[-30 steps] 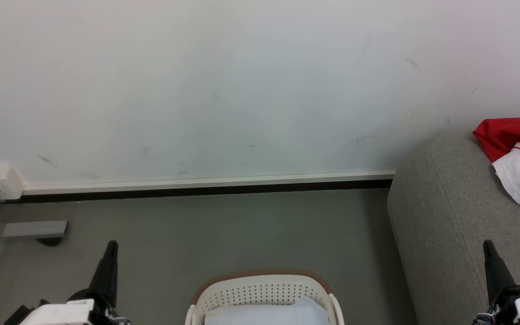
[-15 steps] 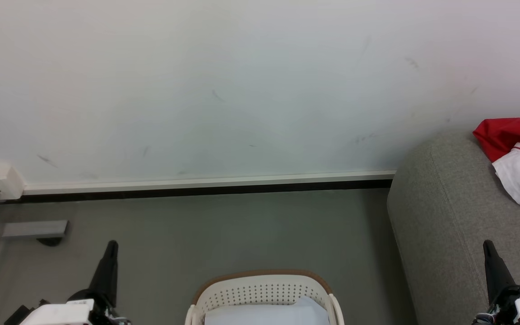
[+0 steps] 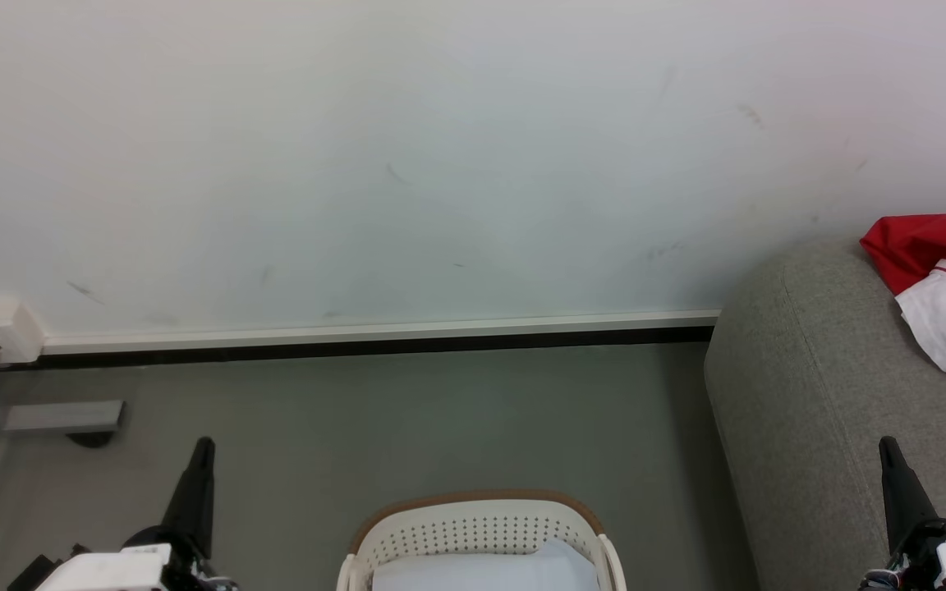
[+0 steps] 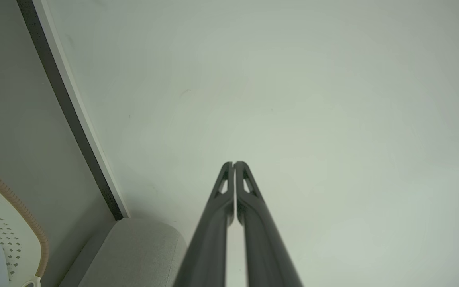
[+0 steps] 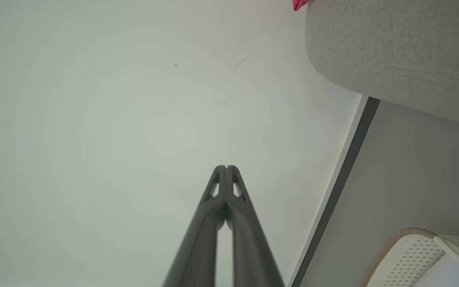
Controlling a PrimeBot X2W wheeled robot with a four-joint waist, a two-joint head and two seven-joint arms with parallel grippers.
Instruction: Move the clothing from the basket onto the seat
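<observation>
Left end effector (image 3: pixel 202 450): fingertips pressed together, nothing held, parked low over the floor (image 3: pixel 407 419), left of the basket (image 3: pixel 481 525). Right end effector (image 3: pixel 888 450): likewise pinched closed and empty, low on the right, in front of the grey side of the seat (image 3: pixel 801 394). Red-and-white clothing (image 3: pixel 937 271) already lying on top of the seat, near the wall. Inside the basket, a pale bluish-white fold (image 3: pixel 473 570), hard to call garment or lining. Probably a pause between transfers, or close to the end of the job. Next: tilt down for a proper look into the basket, spread one pair of fingers, reach below the rim, pinch whatever cloth remains, lift clear of the basket wall, then swing right toward the seat.
</observation>
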